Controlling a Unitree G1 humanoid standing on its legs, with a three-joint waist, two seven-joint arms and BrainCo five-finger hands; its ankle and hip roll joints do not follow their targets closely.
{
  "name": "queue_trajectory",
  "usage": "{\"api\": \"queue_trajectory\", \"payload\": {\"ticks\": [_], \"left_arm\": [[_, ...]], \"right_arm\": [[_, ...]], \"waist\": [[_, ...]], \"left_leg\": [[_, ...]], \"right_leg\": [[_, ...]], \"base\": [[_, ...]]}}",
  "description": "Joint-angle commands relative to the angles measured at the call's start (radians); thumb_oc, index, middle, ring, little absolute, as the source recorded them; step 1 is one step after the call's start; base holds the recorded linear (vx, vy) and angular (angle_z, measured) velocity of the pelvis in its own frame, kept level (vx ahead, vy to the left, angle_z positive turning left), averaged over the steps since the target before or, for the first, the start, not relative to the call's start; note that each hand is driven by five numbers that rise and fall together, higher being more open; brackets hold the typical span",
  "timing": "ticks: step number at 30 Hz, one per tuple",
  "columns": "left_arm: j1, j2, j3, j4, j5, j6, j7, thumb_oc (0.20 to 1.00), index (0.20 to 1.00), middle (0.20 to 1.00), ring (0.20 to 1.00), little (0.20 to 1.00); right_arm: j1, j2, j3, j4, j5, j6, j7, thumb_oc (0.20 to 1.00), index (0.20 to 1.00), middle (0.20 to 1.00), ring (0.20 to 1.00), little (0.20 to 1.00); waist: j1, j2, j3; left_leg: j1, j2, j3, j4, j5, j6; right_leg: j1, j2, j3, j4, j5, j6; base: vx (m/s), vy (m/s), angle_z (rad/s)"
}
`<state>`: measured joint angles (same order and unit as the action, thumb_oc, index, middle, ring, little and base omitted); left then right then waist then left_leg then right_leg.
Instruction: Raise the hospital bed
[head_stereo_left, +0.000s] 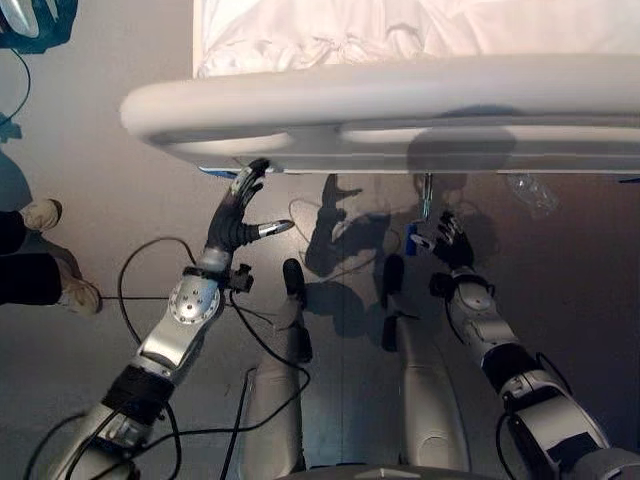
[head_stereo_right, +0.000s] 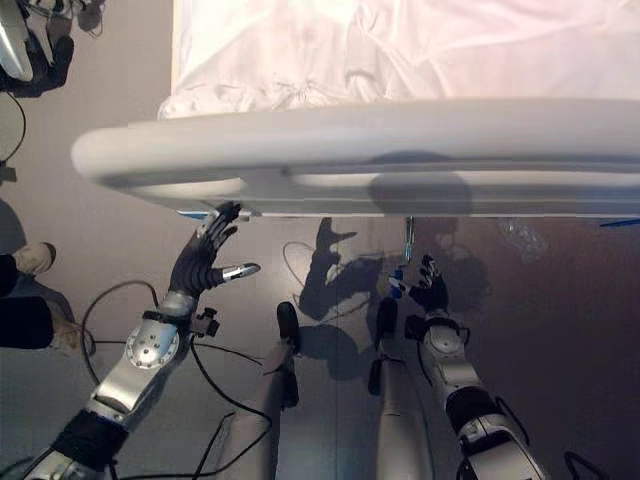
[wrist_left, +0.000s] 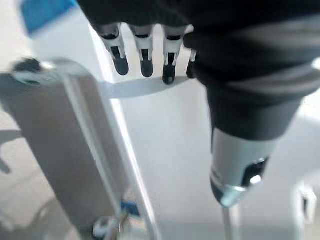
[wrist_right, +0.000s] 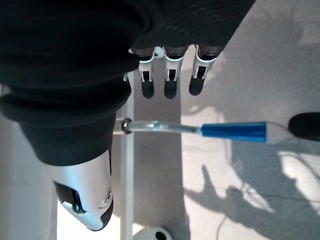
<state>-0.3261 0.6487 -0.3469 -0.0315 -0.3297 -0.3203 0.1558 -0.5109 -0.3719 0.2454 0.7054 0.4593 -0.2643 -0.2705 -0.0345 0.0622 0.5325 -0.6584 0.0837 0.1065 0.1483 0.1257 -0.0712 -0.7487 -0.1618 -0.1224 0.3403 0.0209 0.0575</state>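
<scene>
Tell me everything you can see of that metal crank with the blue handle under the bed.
The crank is a thin shiny metal rod ending in a blue grip. It sticks out from under the bed's pale footboard and hangs above the floor. The right robot hand hovers by it with straight fingers, not touching it. Nothing else touches the grip.

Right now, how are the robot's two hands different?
The left hand reaches up with straight fingers, its tips at the underside of the bed's footboard; the right hand hangs lower, by the blue-handled crank. In the right wrist view the crank lies in the gap between the right hand's fingers and thumb, not gripped; the left hand has no tool near it. Both are open and hold nothing.
</scene>
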Motion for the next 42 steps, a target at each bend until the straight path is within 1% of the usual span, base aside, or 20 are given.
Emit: {"api": "queue_trajectory", "payload": {"ticks": [1,3,14,18,19,20,21,22,23,25,27,28,29,30,32,33,34,37,39,42], "left_arm": [[-0.008,0.080,-0.055,-0.135,-0.013,-0.047,-0.059,1.000,1.000,1.000,1.000,1.000],[-0.052,0.147,-0.110,-0.154,-0.027,-0.035,-0.094,1.000,1.000,1.000,1.000,1.000],[-0.245,0.263,-0.254,-0.186,-0.112,-0.016,-0.123,1.000,1.000,1.000,1.000,1.000],[-0.322,0.298,-0.297,-0.218,-0.142,-0.017,-0.124,1.000,1.000,1.000,1.000,1.000],[-0.328,0.297,-0.308,-0.220,-0.146,-0.016,-0.124,1.000,1.000,1.000,1.000,1.000],[-0.335,0.299,-0.305,-0.220,-0.146,-0.016,-0.124,1.000,1.000,1.000,1.000,1.000],[-0.346,0.293,-0.317,-0.231,-0.157,-0.015,-0.124,1.000,1.000,1.000,1.000,1.000],[-0.354,0.296,-0.314,-0.238,-0.162,-0.016,-0.122,1.000,1.000,1.000,1.000,1.000],[-0.355,0.295,-0.320,-0.242,-0.166,-0.017,-0.121,1.000,1.000,1.000,1.000,1.000],[-0.363,0.297,-0.316,-0.242,-0.165,-0.017,-0.121,1.000,1.000,1.000,1.000,1.000],[-0.380,0.276,-0.332,-0.246,-0.188,-0.019,-0.121,1.000,1.000,1.000,1.000,1.000],[-0.388,0.278,-0.328,-0.252,-0.189,-0.020,-0.122,1.000,1.000,1.000,1.000,1.000],[-0.384,0.275,-0.331,-0.253,-0.189,-0.020,-0.120,1.000,1.000,1.000,1.000,1.000],[-0.393,0.276,-0.326,-0.259,-0.189,-0.021,-0.121,1.000,1.000,1.000,1.000,1.000],[-0.395,0.263,-0.335,-0.264,-0.193,-0.024,-0.119,1.000,1.000,1.000,1.000,1.000],[-0.402,0.265,-0.330,-0.265,-0.192,-0.024,-0.119,1.000,1.000,1.000,1.000,1.000],[-0.397,0.249,-0.332,-0.268,-0.195,-0.025,-0.119,1.000,1.000,1.000,1.000,1.000],[-0.394,0.240,-0.322,-0.277,-0.198,-0.024,-0.123,1.000,1.000,1.000,1.000,1.000],[-0.379,0.233,-0.326,-0.280,-0.198,-0.022,-0.131,1.000,1.000,1.000,1.000,1.000],[-0.383,0.228,-0.325,-0.282,-0.190,-0.021,-0.134,1.000,1.000,1.000,1.000,1.000]], "right_arm": [[0.012,-0.036,0.031,-0.057,0.037,-0.034,0.002,1.000,1.000,1.000,1.000,1.000],[0.002,-0.044,0.051,-0.072,0.032,-0.026,0.010,1.000,1.000,1.000,1.000,1.000],[-0.061,-0.061,0.123,-0.046,0.190,0.000,0.076,1.000,1.000,1.000,1.000,1.000],[-0.146,-0.047,0.159,0.119,0.226,0.032,0.084,1.000,1.000,1.000,1.000,1.000],[-0.156,-0.043,0.167,0.148,0.233,0.039,0.086,1.000,1.000,1.000,1.000,1.000],[-0.166,-0.045,0.165,0.148,0.233,0.038,0.087,1.000,1.000,1.000,1.000,1.000],[-0.192,-0.041,0.172,0.215,0.249,0.052,0.098,1.000,1.000,1.000,1.000,1.000],[-0.220,-0.045,0.176,0.244,0.249,0.058,0.100,1.000,1.000,1.000,1.000,1.000],[-0.234,-0.042,0.183,0.279,0.248,0.066,0.101,1.000,1.000,1.000,1.000,1.000],[-0.245,-0.044,0.182,0.280,0.248,0.064,0.102,1.000,1.000,1.000,1.000,1.000],[-0.329,-0.033,0.185,0.406,0.255,0.080,0.105,1.000,1.000,1.000,1.000,1.000],[-0.350,-0.034,0.186,0.418,0.257,0.083,0.105,1.000,1.000,1.000,1.000,1.000],[-0.356,-0.035,0.186,0.442,0.257,0.086,0.110,1.000,1.000,1.000,1.000,1.000],[-0.381,-0.040,0.186,0.454,0.257,0.089,0.110,1.000,1.000,1.000,1.000,1.000],[-0.407,-0.043,0.187,0.493,0.252,0.097,0.112,1.000,1.000,1.000,1.000,1.000],[-0.416,-0.045,0.186,0.491,0.252,0.096,0.112,1.000,1.000,1.000,1.000,1.000],[-0.431,-0.047,0.185,0.525,0.236,0.103,0.112,1.000,1.000,1.000,1.000,1.000],[-0.466,-0.058,0.181,0.543,0.216,0.107,0.107,1.000,1.000,1.000,1.000,1.000],[-0.456,-0.058,0.177,0.552,0.212,0.109,0.110,1.000,1.000,1.000,1.000,1.000],[-0.483,-0.067,0.172,0.568,0.200,0.111,0.113,1.000,1.000,1.000,1.000,1.000]], "waist": [[-0.001,0.001,-0.012],[-0.005,0.001,-0.012],[-0.009,-0.002,-0.012],[-0.004,0.003,-0.012],[-0.001,0.004,-0.012],[-0.002,0.004,-0.012],[0.002,0.006,-0.012],[0.003,0.007,-0.012],[0.005,0.009,-0.012],[0.004,0.008,-0.012],[0.014,0.016,-0.012],[0.015,0.017,-0.012],[0.018,0.020,-0.012],[0.021,0.022,-0.012],[0.028,0.028,-0.012],[0.026,0.028,-0.012],[0.035,0.035,-0.012],[0.041,0.041,-0.012],[0.047,0.046,-0.012],[0.052,0.053,-0.012]], "left_leg": [[-0.071,-0.015,-0.030,0.108,-0.058,-0.008],[-0.105,-0.014,-0.029,0.121,-0.060,-0.007],[-0.218,-0.016,-0.038,0.165,-0.061,-0.010],[-0.247,-0.015,-0.040,0.168,-0.059,-0.011],[-0.228,-0.013,-0.046,0.176,-0.091,-0.018],[-0.253,-0.014,-0.040,0.171,-0.060,-0.011],[-0.236,-0.015,-0.047,0.176,-0.091,-0.018],[-0.262,-0.016,-0.041,0.169,-0.059,-0.011],[-0.242,-0.015,-0.048,0.176,-0.090,-0.018],[-0.268,-0.015,-0.042,0.171,-0.059,-0.011],[-0.252,-0.015,-0.047,0.173,-0.089,-0.017],[-0.280,-0.017,-0.042,0.167,-0.058,-0.009],[-0.259,-0.018,-0.051,0.174,-0.089,-0.015],[-0.284,-0.020,-0.044,0.167,-0.058,-0.008],[-0.263,-0.022,-0.052,0.168,-0.088,-0.013],[-0.289,-0.022,-0.046,0.163,-0.057,-0.007],[-0.269,-0.025,-0.054,0.166,-0.088,-0.012],[-0.301,-0.028,-0.051,0.158,-0.055,-0.003],[-0.269,-0.029,-0.058,0.161,-0.087,-0.008],[-0.294,-0.033,-0.051,0.150,-0.054,0.000]], "right_leg": [[-0.026,-0.015,0.003,-0.024,0.048,0.073],[-0.060,-0.019,0.004,-0.012,0.050,0.073],[-0.160,-0.027,-0.002,0.026,0.052,0.075],[-0.187,-0.027,-0.007,0.030,0.052,0.074],[-0.170,-0.025,-0.003,0.042,0.021,0.083],[-0.193,-0.026,-0.007,0.031,0.051,0.074],[-0.178,-0.024,-0.004,0.043,0.021,0.083],[-0.203,-0.025,-0.008,0.032,0.050,0.074],[-0.185,-0.024,-0.004,0.045,0.020,0.083],[-0.209,-0.025,-0.009,0.034,0.050,0.074],[-0.196,-0.023,-0.006,0.045,0.017,0.083],[-0.221,-0.024,-0.010,0.033,0.046,0.074],[-0.204,-0.023,-0.005,0.047,0.016,0.083],[-0.229,-0.024,-0.010,0.037,0.046,0.075],[-0.209,-0.023,-0.006,0.045,0.017,0.084],[-0.232,-0.025,-0.011,0.034,0.047,0.075],[-0.214,-0.025,-0.008,0.045,0.017,0.084],[-0.241,-0.029,-0.014,0.031,0.046,0.075],[-0.214,-0.029,-0.008,0.041,0.015,0.084],[-0.237,-0.031,-0.014,0.029,0.045,0.075]], "base": [[0.00,0.000,0.00],[0.00,0.000,0.00],[-0.01,-0.002,0.03],[0.02,0.002,0.00],[0.00,0.000,0.00],[0.07,0.003,0.04],[-0.05,-0.002,0.05],[0.08,-0.005,0.05],[0.00,0.000,0.00],[-0.03,0.002,0.00],[0.00,0.000,0.00],[0.08,-0.001,0.00],[-0.04,0.004,0.00],[0.00,0.000,0.00],[0.00,0.000,0.00],[0.07,0.014,0.01],[-0.05,0.009,0.03],[0.00,0.005,0.07],[0.04,0.007,0.02],[-0.01,0.007,0.01]]}}
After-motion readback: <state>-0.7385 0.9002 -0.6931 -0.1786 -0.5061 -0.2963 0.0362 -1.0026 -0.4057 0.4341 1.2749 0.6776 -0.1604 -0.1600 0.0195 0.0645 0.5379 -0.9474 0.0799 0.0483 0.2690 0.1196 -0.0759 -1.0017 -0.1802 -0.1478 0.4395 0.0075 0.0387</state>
